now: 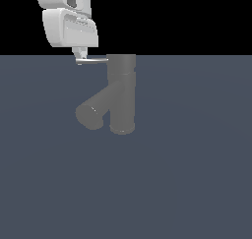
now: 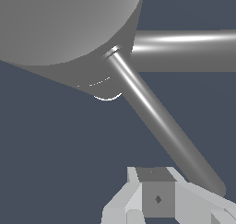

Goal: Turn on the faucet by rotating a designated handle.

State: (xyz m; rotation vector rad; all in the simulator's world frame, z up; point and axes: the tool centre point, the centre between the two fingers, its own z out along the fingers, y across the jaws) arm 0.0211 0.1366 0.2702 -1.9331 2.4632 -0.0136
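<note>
The table (image 1: 197,184) is a flat dark blue-grey surface that fills the lower part of the exterior view and runs past both sides and the near edge; its far edge meets a black background at the level of the faucet's top. Bare surface lies on every side of the faucet (image 1: 122,93), with wide open stretches toward the exterior view's right and toward the camera.

No open hollow shows; the spout (image 1: 93,110) is a thick tube slanting down toward the exterior view's left; its round end shows as a flat grey face.

The faucet stands upright near the middle of the table, a dull grey cylinder with a slightly wider cap. The handle (image 1: 93,60) is a thin, bright grey rod sticking out level from the cap toward the exterior view's left.

The white arm comes down from the top of the exterior view, and the end effector (image 1: 81,57) sits at the handle's outer tip. In the wrist view the handle (image 2: 161,121) runs diagonally to the end effector (image 2: 159,197). Whether the fingers are apart or together cannot be told.
</note>
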